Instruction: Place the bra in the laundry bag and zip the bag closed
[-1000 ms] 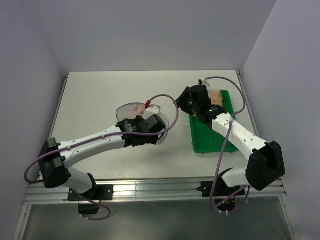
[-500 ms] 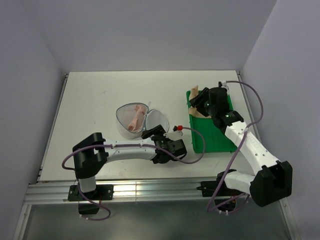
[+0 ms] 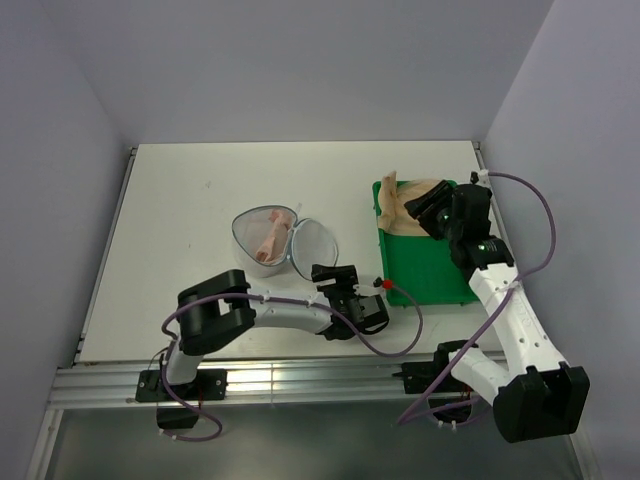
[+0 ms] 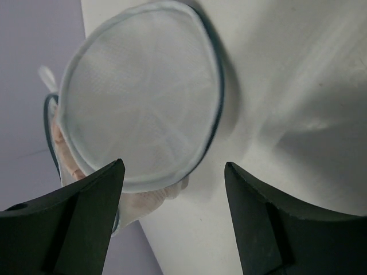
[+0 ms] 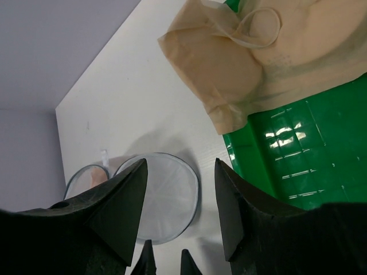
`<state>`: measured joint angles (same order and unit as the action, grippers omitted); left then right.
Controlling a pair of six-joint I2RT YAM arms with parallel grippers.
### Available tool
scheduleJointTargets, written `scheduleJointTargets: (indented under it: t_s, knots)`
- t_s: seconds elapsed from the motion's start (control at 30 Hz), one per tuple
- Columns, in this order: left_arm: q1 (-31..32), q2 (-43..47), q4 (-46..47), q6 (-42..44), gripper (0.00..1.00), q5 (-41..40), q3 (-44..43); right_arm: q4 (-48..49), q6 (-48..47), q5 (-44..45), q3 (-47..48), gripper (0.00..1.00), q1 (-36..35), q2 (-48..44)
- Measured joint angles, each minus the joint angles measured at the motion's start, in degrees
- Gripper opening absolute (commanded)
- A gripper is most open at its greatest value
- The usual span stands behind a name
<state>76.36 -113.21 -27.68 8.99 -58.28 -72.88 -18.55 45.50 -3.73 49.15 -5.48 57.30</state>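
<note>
Top external view: the round white mesh laundry bag lies open left of centre, its halves side by side. The crumpled pale pink fabric bra sits in the left half, slanting from upper right to lower left. The left gripper and right gripper both gape empty. Best to fold the right half leftward, tucking fabric clear of the zip.

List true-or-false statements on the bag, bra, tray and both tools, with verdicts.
1. The laundry bag lies open in two halves. True.
2. A tan garment lies partly on the green tray. True.
3. The bra is on that tray. False: it sits in one half of the bag.
4. The left tool grips the bag's rim. False: it is open, holding nothing.
5. The right tool holds the garment. False: it is open and empty.
</note>
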Motion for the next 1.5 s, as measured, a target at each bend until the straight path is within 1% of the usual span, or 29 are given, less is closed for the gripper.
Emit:
scheduleJointTargets:
  t_s: [0.3,0.43,0.63,0.83,1.0,1.1,1.13,1.17,1.27,1.4,1.43,1.5]
  knots:
    - [0.00,-1.92,0.37,2.29,0.77,1.51,0.00,0.02,-0.02,-2.93,-3.37,0.58,1.46,-0.92]
    - [-0.92,-3.21,1.66,2.64,0.77,1.57,0.04,0.00,-0.02,-3.41,-3.85,0.58,1.57,-0.96]
    - [-2.69,-4.13,3.74,3.45,0.77,1.57,2.45,0.11,0.00,-3.50,-3.91,0.58,1.64,-1.57]
    - [-3.98,-5.09,7.04,4.87,0.76,-2.01,3.91,0.81,0.07,-3.85,-5.38,0.58,1.77,-1.81]
    - [-4.66,-5.70,11.52,6.99,0.71,-4.17,5.16,1.14,0.31,-4.04,-5.97,0.57,1.77,-2.05]
    - [-5.05,-6.21,14.82,9.27,0.62,-4.72,5.38,1.38,0.46,-4.09,-6.43,0.57,1.77,-2.45]
    - [-5.11,-6.27,15.98,9.97,0.56,-5.01,5.44,1.36,0.48,-4.09,-6.49,0.57,1.77,-2.51]
    - [-5.22,-6.27,17.03,10.69,0.42,-5.22,5.49,1.40,0.48,-4.09,-6.49,0.57,1.77,-2.60]
    - [-5.40,-6.27,20.28,13.18,0.20,-6.34,5.49,1.40,0.48,-4.07,-6.54,0.57,1.77,-2.75]
    - [-5.40,-5.99,24.13,16.39,0.09,-7.63,5.46,1.42,0.48,-4.09,-6.56,0.57,1.77,-2.80]
    - [-5.40,-5.77,24.44,16.79,0.05,-7.85,5.44,1.42,0.48,-4.09,-6.56,0.57,1.77,-2.80]
    - [-5.40,-5.33,23.58,16.76,0.01,-8.11,4.76,1.42,0.48,-4.09,-6.56,0.57,1.77,-2.80]
